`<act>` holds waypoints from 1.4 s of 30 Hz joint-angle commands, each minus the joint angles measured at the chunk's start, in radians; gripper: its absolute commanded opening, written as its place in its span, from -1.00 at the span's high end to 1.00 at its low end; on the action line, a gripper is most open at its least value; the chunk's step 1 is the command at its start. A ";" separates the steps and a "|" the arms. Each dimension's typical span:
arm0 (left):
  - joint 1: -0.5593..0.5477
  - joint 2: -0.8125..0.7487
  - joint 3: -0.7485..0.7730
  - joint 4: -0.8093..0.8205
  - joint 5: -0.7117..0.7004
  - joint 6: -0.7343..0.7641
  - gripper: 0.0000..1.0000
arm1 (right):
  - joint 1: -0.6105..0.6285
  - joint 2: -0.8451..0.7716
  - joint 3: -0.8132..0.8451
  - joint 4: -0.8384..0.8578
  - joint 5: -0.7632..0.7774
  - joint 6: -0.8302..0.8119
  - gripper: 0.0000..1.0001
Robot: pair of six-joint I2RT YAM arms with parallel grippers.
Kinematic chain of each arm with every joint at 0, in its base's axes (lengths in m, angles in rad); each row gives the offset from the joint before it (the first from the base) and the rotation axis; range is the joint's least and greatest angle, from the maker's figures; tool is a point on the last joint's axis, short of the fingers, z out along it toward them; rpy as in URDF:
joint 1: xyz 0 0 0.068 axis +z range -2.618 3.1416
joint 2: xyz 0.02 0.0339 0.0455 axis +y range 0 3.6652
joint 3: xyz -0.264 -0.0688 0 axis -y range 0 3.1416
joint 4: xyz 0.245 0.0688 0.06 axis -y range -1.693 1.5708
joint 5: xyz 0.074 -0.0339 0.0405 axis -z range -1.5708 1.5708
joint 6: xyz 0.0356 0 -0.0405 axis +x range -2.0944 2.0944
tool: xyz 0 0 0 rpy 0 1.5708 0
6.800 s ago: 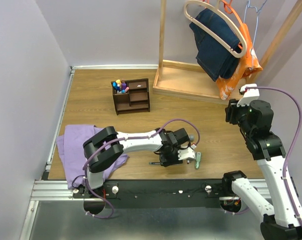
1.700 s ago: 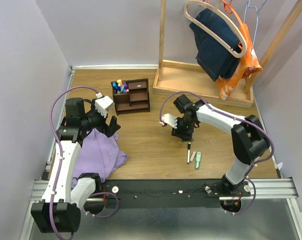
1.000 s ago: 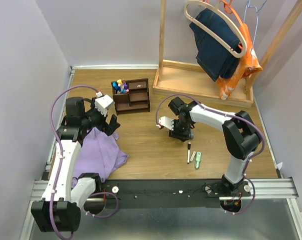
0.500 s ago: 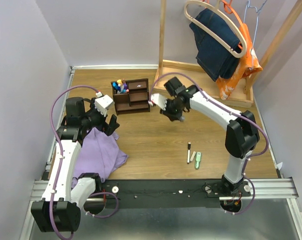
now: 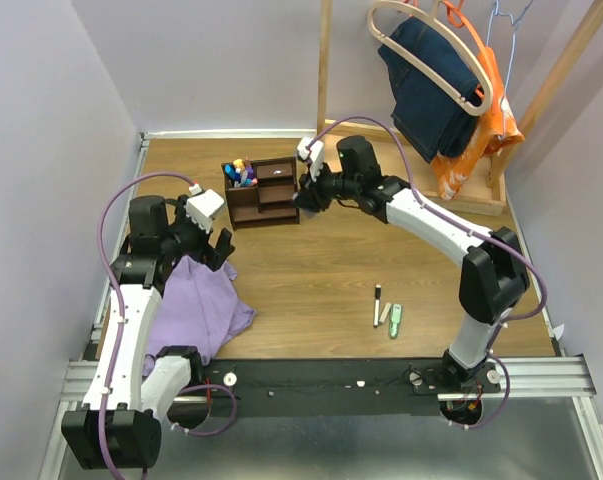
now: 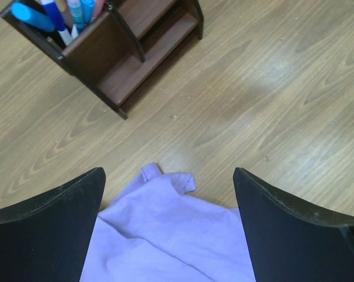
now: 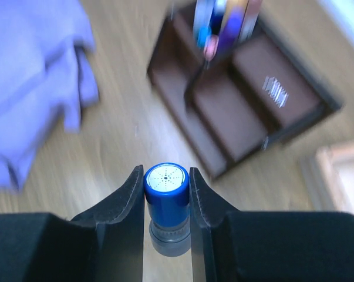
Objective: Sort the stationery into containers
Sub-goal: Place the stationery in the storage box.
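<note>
**Item: stubby blue cylinder** [image 7: 167,200]. Blue body with a grey lower section. The white end cap carries a pattern of fine radiating dots. It sits upright between the two fingers of the right tool [image 7: 167,179], which is closed on its sides. It is carried in the air just beside the right end of the dark wooden organiser [image 5: 264,192], not yet above a compartment.

**Item: pens and markers** [image 5: 241,172]. Blue, yellow, pink and purple, standing together in the organiser's tall left compartment.

**Items unsorted:** a black-and-white pen [image 5: 377,305] and a pale green piece [image 5: 395,320]. They lie close together on the surface [image 5: 281,270], near its front edge and well apart from the organiser.

**Left tool** [image 6: 168,171]. Jaws spread wide, nothing between them. It hangs over the edge of a purple cloth [image 6: 165,235], with the organiser near.

**Step in hand (judged):** delivery of the cylinder to the organiser, with the sorting well along but unfinished.

**Next move (judged):** bring the cylinder over an open compartment, lower it inside, then part the fingers. The tall pens leave little room on the left, so a free compartment suits it better.

**Writing:** no brand or label can be read. A small white mark [image 7: 276,88] on the organiser is too blurred to make out.
</note>
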 commanded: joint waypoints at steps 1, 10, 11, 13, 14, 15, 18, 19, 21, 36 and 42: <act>-0.001 -0.043 -0.024 0.017 -0.088 0.010 -0.97 | -0.008 0.006 -0.057 0.589 -0.062 0.257 0.99; 0.000 -0.042 -0.063 0.060 -0.116 -0.004 -0.97 | -0.006 0.178 -0.100 1.057 -0.025 0.328 0.99; 0.000 -0.034 -0.061 0.064 -0.114 -0.005 -0.97 | -0.006 0.194 -0.103 1.103 -0.027 0.329 0.99; -0.001 -0.014 -0.063 0.095 -0.114 -0.016 -0.97 | -0.006 0.232 -0.109 1.150 -0.031 0.337 0.99; 0.000 -0.008 -0.066 0.109 -0.115 -0.028 -0.97 | -0.008 0.244 -0.110 1.190 -0.042 0.341 0.99; -0.001 0.000 -0.069 0.121 -0.115 -0.034 -0.97 | -0.006 0.256 -0.110 1.204 -0.045 0.343 0.99; 0.002 0.040 -0.083 0.171 -0.125 -0.059 -0.97 | -0.006 0.295 -0.133 1.285 -0.036 0.352 0.99; 0.000 0.047 -0.087 0.194 -0.125 -0.064 -0.97 | -0.008 0.304 -0.143 1.305 -0.031 0.343 0.99; 0.002 0.060 -0.098 0.211 -0.123 -0.068 -0.97 | -0.008 0.330 -0.161 1.357 -0.028 0.338 0.99; 0.016 0.090 -0.144 0.248 -0.135 -0.067 -0.97 | -0.008 0.534 -0.143 1.621 -0.017 0.297 0.99; 0.020 0.104 -0.155 0.259 -0.126 -0.064 -0.97 | -0.010 0.580 -0.107 1.626 -0.005 0.269 0.99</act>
